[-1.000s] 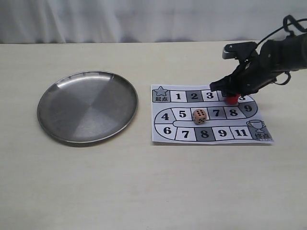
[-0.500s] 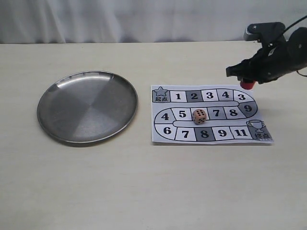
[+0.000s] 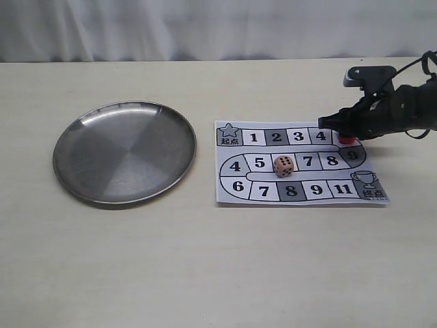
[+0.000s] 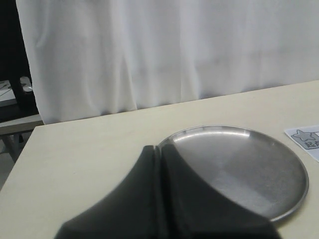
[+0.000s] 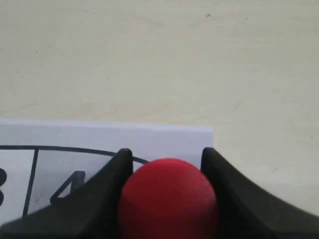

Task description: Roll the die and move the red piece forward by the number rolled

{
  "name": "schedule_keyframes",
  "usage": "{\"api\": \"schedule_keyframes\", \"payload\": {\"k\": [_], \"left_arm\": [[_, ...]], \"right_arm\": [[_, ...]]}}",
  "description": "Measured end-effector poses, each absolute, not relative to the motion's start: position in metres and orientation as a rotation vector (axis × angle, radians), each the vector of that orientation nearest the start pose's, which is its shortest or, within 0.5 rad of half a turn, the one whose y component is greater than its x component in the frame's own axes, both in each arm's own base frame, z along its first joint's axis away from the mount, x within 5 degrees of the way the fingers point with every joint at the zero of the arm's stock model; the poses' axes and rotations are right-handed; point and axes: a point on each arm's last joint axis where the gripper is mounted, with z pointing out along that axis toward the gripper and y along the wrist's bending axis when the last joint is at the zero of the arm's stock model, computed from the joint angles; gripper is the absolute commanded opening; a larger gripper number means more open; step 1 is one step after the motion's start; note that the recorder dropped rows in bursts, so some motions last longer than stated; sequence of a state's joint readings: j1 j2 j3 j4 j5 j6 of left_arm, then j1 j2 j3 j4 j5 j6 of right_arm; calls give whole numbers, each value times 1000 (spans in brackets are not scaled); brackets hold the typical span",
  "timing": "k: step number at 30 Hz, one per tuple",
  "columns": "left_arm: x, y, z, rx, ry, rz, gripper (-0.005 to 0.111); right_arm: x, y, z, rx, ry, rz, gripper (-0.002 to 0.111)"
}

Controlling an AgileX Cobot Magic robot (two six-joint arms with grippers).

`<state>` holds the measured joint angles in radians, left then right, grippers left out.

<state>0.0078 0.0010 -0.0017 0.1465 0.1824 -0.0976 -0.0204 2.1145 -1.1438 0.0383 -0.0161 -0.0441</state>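
The tan die [image 3: 284, 165] rests on the paper board [image 3: 235, 193], on the middle row between squares 5 and 7, with six pips on its top face. My right gripper [image 3: 346, 132] is shut on the red piece [image 3: 348, 137] [image 5: 168, 198], held low over the board's top right corner beside square 4. The right wrist view shows the red piece gripped between both black fingers [image 5: 110, 179]. My left gripper [image 4: 158, 149] is shut with nothing in it, hovering near the steel plate [image 4: 284, 191]; the exterior view does not show it.
A round steel plate [image 3: 78, 174] lies on the table left of the board. The board's printed trophy square [image 3: 369, 184] is at its lower right corner. A white curtain hangs behind the table's far edge.
My right gripper lifted the red piece off the board near square 4, carried it up and to the right, then lowered it toward the board's top right corner. The die stayed put.
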Motion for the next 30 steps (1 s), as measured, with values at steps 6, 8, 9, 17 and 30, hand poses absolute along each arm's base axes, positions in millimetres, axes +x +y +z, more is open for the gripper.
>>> {"api": "schedule_keyframes", "payload": {"k": [6,8,9,17,30], "left_arm": [[56,3,197,12,1664,63,0],[56,3,197,12,1664,63,0],[56,3,197,12,1664,63,0],[56,3,197,12,1664,63,0],[56,3,197,12,1664,63,0]], "right_arm": [[414,-9,95,18,2433,-13,19],[414,-9,95,18,2433,-13,19],[414,-9,95,18,2433,-13,19],[406,-8,113,19,2492,-6,19],[385,-7,114,17,2613,2,19]]}}
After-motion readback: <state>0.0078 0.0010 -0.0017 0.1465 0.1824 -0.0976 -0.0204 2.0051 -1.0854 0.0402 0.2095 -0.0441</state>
